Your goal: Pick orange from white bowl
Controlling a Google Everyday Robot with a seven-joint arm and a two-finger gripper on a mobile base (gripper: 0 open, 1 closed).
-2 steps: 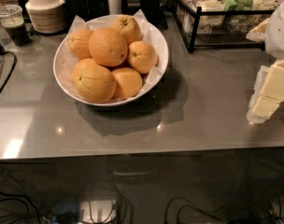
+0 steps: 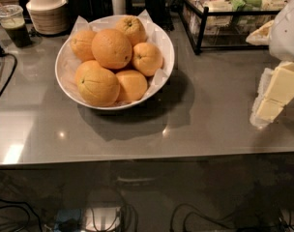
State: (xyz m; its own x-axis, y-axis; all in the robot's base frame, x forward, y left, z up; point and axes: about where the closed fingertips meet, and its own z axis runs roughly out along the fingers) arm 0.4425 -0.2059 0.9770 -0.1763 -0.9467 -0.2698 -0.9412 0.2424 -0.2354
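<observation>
The white bowl (image 2: 164, 37), wide and lined with crinkled white paper, stands on the grey table at the back left and holds seven oranges. The orange (image 2: 111, 48), large, round and plain-skinned, sits on top in the middle of the pile. A similarly large orange with a dark stem dot and creases (image 2: 97, 85) lies at the bowl's front left. My gripper (image 2: 275, 98), cream-coloured, hangs over the table at the right edge, well to the right of the bowl and holding nothing.
A stack of beige ribbed bowls (image 2: 46, 11) and a plastic cup with a dark drink (image 2: 12, 25) stand at the back left. A black wire rack with packets (image 2: 229, 13) is at the back right. Cables (image 2: 2, 81) trail along the left edge.
</observation>
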